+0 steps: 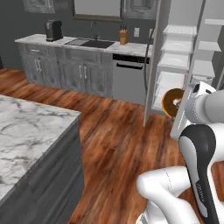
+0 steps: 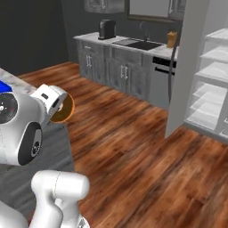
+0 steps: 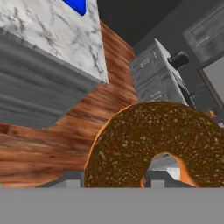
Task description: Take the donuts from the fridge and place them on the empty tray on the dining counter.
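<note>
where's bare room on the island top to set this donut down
The claw holds the chocolate donut. The dining counter shows bare marble along its near corner and edge beside the wood floor. In the hand view a corner of a blue tray sits farther in; whether it is empty cannot be told.

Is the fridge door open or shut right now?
Open. The fridge door stands swung out edge-on, and its white shelves are exposed behind it, while the gripper carries the chocolate donut.
</note>
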Robot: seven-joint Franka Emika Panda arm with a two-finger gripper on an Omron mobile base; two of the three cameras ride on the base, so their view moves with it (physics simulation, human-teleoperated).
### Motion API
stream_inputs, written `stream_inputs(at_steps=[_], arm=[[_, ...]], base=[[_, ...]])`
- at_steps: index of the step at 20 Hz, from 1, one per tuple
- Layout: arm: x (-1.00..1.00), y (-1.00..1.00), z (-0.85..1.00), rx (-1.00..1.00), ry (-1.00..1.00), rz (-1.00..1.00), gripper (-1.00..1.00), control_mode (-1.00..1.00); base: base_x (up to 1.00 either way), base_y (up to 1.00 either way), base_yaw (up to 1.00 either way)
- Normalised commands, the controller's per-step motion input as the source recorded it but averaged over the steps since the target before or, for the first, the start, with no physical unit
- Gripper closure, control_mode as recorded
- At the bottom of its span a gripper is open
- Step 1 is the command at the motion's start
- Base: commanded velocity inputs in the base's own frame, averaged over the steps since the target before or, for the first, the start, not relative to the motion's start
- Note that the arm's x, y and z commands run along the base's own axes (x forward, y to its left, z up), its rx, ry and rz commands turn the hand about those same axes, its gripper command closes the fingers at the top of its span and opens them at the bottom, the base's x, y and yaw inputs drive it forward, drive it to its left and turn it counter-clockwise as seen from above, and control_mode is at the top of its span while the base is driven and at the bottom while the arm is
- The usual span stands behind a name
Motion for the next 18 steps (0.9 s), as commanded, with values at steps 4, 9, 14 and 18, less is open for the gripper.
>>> stream_inputs(at_steps=[4,9,14,18], arm=[[0.00,0.00,0.00,0.00,0.00,0.00,1.00,1.00],[0.00,0.00,0.00,0.00,0.00,0.00,1.00,1.00],[0.00,0.00,0.00,0.00,0.00,0.00,1.00,1.00],[0.00,0.00,0.00,0.00,0.00,0.00,1.00,1.00]], base=[[-0.78,1.00,0.00],[-0.89,1.00,0.00],[-0.85,1.00,0.00],[-0.87,1.00,0.00]])
